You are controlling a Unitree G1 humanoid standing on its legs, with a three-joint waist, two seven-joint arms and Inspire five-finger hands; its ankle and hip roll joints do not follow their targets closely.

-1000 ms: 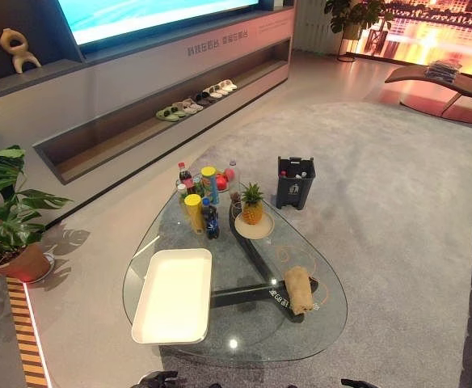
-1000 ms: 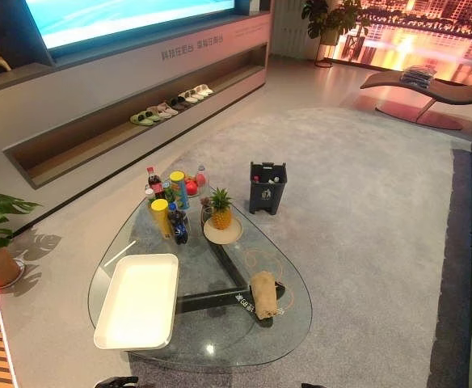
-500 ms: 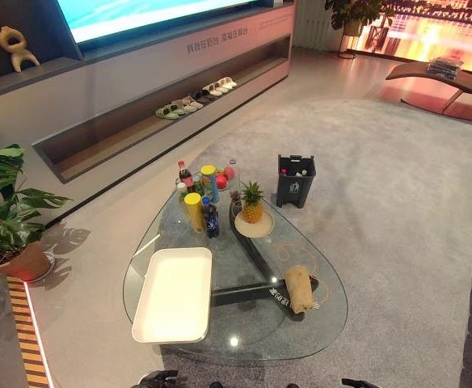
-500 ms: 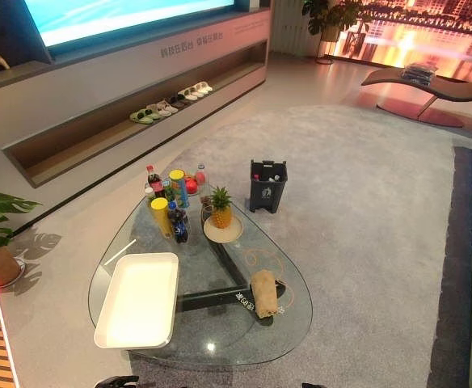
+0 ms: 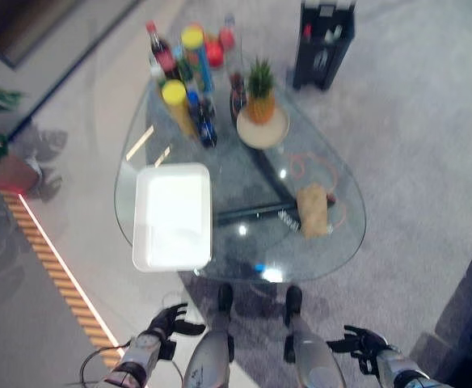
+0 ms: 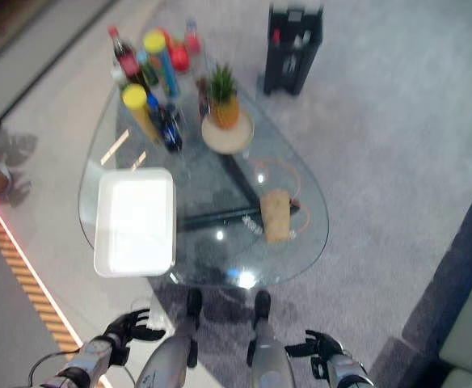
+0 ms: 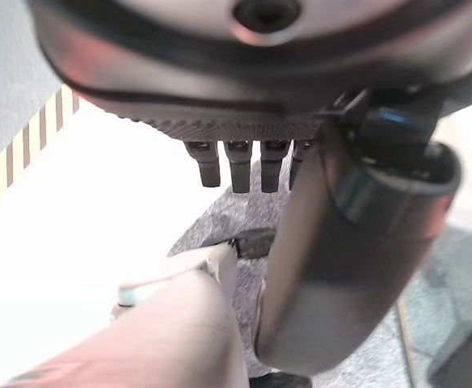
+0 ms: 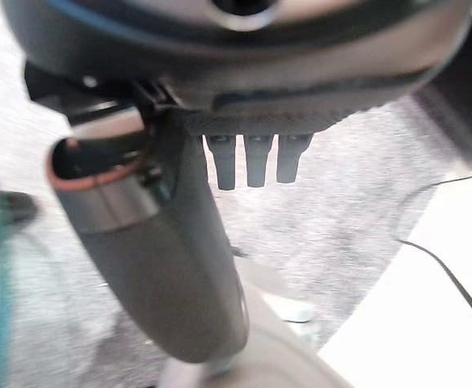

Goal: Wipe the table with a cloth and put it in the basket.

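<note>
Cloth (image 5: 313,209) on glass table (image 5: 337,242), white tray (image 5: 172,214) empty

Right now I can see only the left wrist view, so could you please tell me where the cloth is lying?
Observer: The tan cloth lies on the glass table, on the robot's right side, not far from the table's near edge.
Operator: Thank you. Is the other arm holding anything?
Observer: No, the right robot hand hangs open and empty, short of the table's near edge.
Operator: And what lies on the left side of the table?
Observer: A white tray lies there, apart from the cloth.
</note>
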